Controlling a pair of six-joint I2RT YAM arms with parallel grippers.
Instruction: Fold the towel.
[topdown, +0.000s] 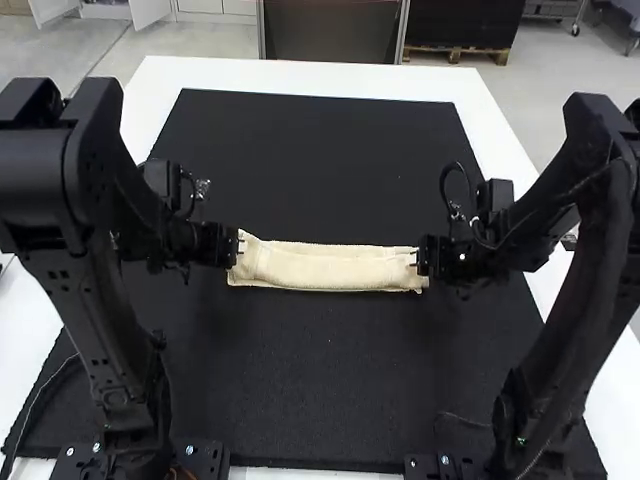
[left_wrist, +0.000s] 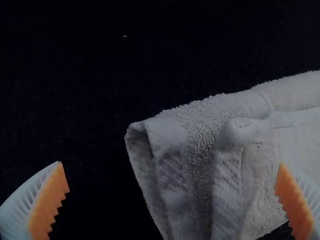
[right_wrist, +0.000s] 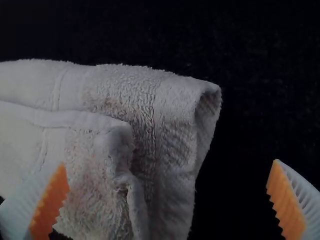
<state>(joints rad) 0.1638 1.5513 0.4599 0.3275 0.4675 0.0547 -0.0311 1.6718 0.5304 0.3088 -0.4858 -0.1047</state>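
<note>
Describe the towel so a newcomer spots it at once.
On the white table lies a black mat. Across its middle, between the left arm and the right arm, lies the towel: a narrow, folded strip, soft cream against their black.

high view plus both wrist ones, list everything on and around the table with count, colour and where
towel: one, cream, folded into a strip across the middle of the mat
mat: one, black, on the table
table: one, white, under the mat
thin cable: at least one, greyish, near left corner of the mat
arms: two, black, left and right
claws: two, white and orange, open, left and right towel ends
</note>
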